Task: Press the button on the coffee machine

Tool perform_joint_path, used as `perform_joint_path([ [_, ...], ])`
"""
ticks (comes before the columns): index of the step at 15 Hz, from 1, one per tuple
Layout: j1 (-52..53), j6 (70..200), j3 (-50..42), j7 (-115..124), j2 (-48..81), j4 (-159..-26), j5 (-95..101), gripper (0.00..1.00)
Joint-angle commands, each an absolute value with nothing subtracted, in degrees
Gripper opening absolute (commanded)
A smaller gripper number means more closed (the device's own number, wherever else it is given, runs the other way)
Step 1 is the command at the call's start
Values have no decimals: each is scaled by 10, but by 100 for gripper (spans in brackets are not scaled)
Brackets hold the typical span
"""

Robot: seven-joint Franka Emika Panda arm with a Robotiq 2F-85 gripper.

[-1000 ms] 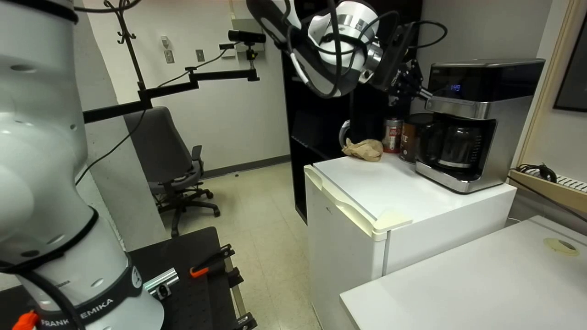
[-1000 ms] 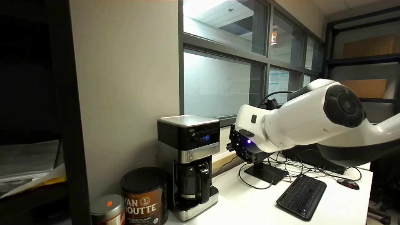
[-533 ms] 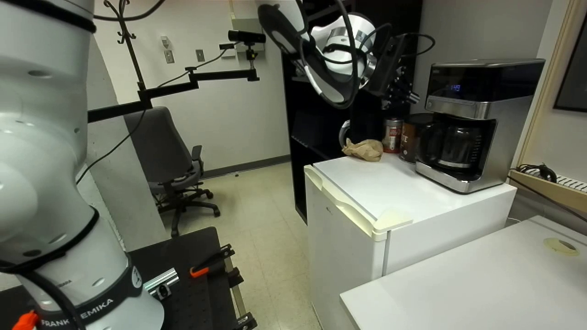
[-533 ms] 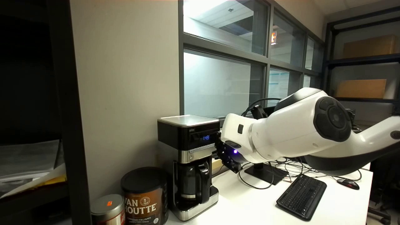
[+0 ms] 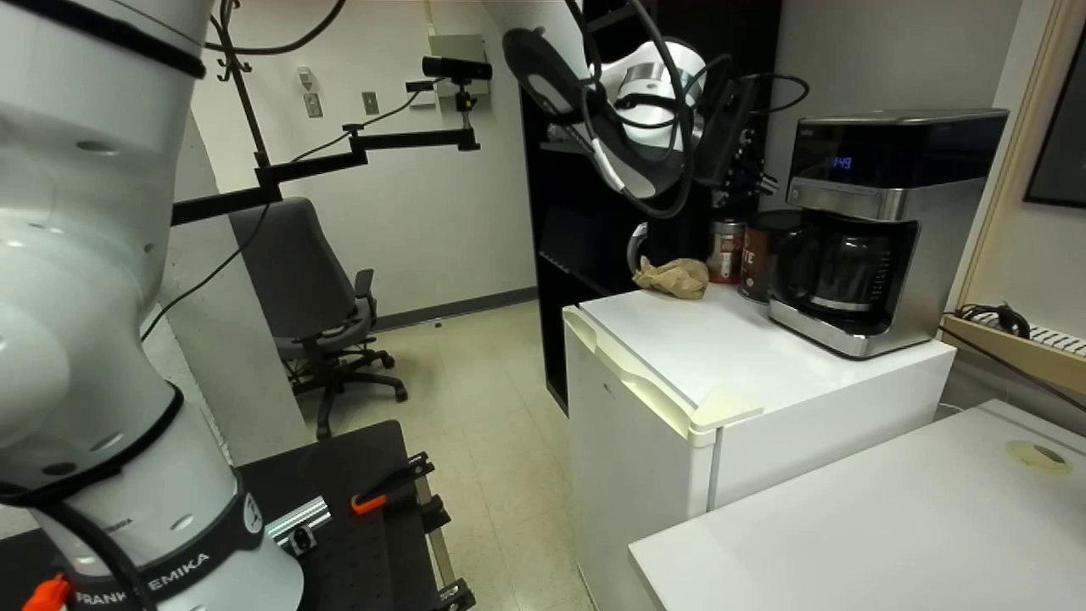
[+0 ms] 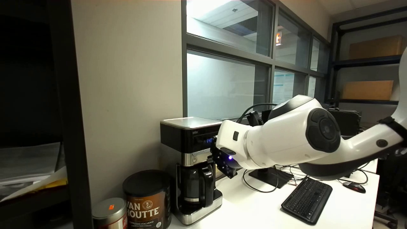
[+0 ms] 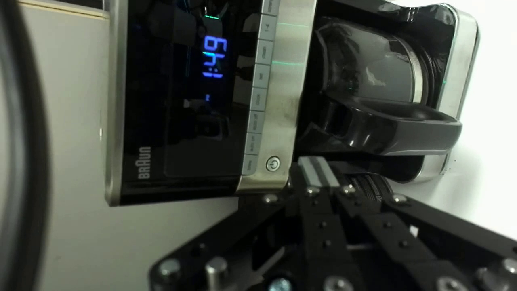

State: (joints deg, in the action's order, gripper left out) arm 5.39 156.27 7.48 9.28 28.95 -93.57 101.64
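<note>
The coffee machine (image 5: 950, 221) stands on the white fridge; it also shows in an exterior view (image 6: 173, 140) and fills much of the wrist view (image 7: 194, 133). Its clock is lit. A round silver power button (image 7: 273, 163) sits at the end of its steel strip; it also shows in an exterior view (image 6: 194, 159). The glass carafe (image 7: 363, 64) with a black handle sits below. My gripper (image 7: 319, 171) is shut and empty. In the wrist view its tips appear beside the power button, toward the carafe side. In both exterior views the gripper (image 5: 768, 184) (image 6: 210, 159) is in front of the machine, seemingly not touching it.
A brown coffee can (image 6: 146, 203) and a silver-red can (image 5: 726, 252) stand beside the machine. A crumpled paper bag (image 5: 673, 278) lies on the white fridge (image 5: 670, 331). A keyboard (image 6: 307, 200) and mouse (image 6: 354, 187) lie on the desk. A black shelf (image 5: 585, 229) stands behind.
The arm has lowered, and the gripper has moved down and across the machine's front toward the power button side. The gripper now covers part of the display in an exterior view. The machine has not moved.
</note>
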Motion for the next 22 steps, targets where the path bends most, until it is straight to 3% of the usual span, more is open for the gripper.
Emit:
perform_joint_path([
  [1,52,1577,75,104,323,-889,1034,0],
  [22,46,1579,77,95,409,-784,1024,0],
])
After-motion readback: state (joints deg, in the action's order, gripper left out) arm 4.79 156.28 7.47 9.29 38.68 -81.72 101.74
